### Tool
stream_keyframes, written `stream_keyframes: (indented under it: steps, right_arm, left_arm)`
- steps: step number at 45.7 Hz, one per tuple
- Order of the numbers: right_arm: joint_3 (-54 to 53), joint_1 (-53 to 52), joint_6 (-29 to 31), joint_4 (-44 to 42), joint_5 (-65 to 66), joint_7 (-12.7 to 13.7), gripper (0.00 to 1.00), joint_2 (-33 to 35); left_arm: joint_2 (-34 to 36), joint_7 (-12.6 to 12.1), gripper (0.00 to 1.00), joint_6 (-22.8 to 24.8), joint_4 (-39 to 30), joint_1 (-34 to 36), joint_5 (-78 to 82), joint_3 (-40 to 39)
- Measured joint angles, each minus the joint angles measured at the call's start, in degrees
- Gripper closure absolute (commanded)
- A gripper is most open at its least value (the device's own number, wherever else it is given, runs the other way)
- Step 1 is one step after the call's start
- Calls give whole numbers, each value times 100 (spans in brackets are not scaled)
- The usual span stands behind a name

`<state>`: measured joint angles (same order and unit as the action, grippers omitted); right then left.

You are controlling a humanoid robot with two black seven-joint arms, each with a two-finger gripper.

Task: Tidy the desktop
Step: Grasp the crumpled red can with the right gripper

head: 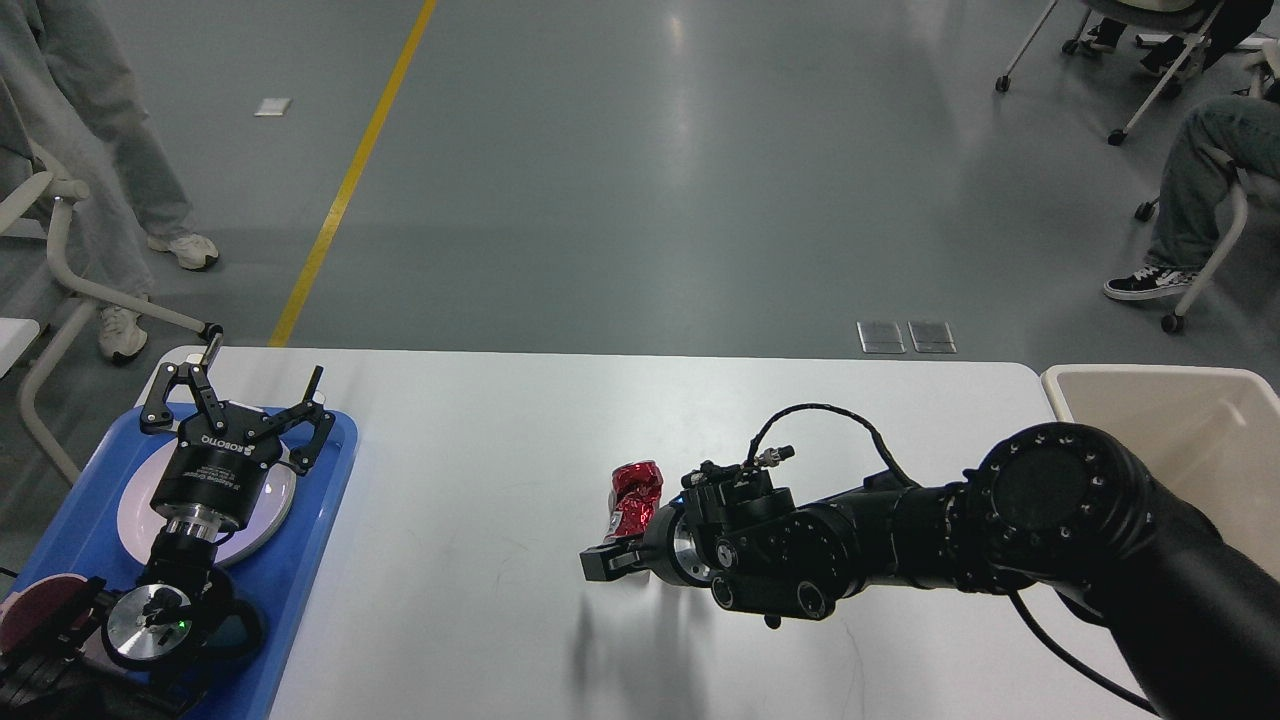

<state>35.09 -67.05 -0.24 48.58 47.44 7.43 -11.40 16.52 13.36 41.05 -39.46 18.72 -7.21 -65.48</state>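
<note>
My right pincer (622, 545) is open at the crushed red can (636, 497) mid-desk (480, 480); left pincer (240, 405) gapes idle above the tray (330, 480). Risk: the crumpled can slips before reaching the bin (1150, 385).

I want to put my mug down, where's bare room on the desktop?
The desktop is bare between the blue tray and the crushed red can, and along its far edge. It is crowded around the right pincer at the can, and on the tray.
</note>
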Motion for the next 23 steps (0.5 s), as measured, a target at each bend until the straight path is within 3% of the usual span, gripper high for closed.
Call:
stream_keyframes:
  steps: [17,23]
  right_arm:
    - [-24,264,-43,-303,678,48,14,55]
    - [-42,304,-46,-247,679,48,36,58]
  left_arm:
    - [0,0,4,0,0,0,0,0]
    - [0,0,4,0,0,0,0,0]
